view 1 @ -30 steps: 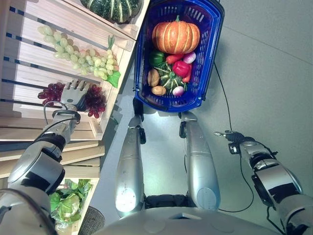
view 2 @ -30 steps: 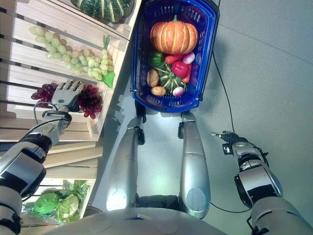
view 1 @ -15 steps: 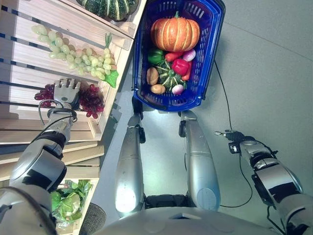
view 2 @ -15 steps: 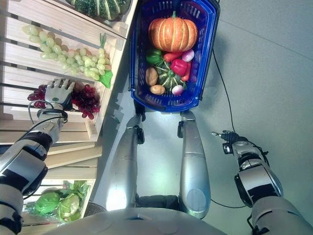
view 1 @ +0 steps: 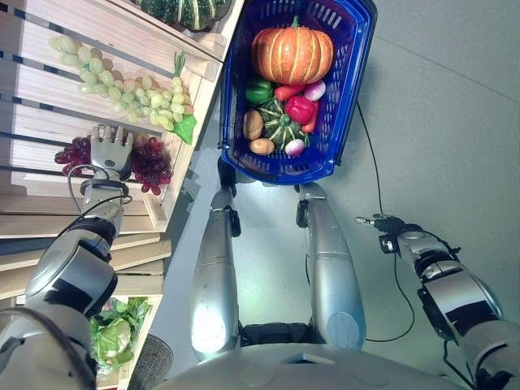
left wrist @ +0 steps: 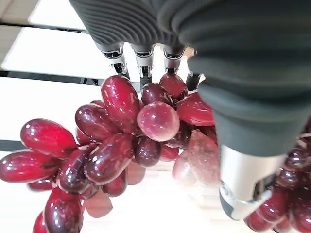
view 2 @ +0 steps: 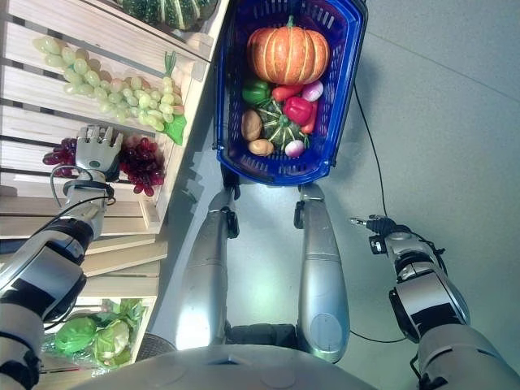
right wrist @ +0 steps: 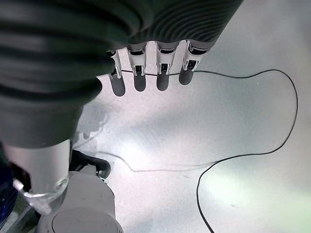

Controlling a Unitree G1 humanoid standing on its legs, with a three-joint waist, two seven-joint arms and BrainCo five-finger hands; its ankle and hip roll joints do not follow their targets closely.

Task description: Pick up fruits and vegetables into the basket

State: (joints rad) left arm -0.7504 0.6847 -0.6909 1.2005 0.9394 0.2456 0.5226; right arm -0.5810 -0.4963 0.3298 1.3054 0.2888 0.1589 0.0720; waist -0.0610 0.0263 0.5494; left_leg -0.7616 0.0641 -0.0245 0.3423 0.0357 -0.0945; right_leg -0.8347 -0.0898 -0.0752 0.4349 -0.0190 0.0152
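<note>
A bunch of red grapes (view 1: 154, 162) lies on a slat of the wooden shelf (view 1: 49, 114) at my left. My left hand (view 1: 110, 149) rests over the middle of the bunch, fingers straight. Up close, the red grapes (left wrist: 116, 131) sit between those straight fingers and the thumb (left wrist: 243, 184). The blue basket (view 1: 231, 97) stands on the floor ahead, holding an orange pumpkin (view 1: 292, 55), a green pepper (view 1: 260, 91), a red pepper (view 1: 301, 108), a potato (view 1: 253, 124) and a small green squash (view 1: 281, 130). My right hand (view 1: 388, 224) hangs open low at the right, over the floor.
Green grapes (view 1: 122, 81) lie on the slat above the red ones, and a dark green squash (view 1: 183, 10) sits on the shelf's top. Leafy greens (view 1: 114, 333) fill a crate at the lower left. Grey floor (view 1: 455, 122) spreads to the right of the basket.
My left hand has slid a little to the left over the red grapes. The right hand has stayed where it was.
</note>
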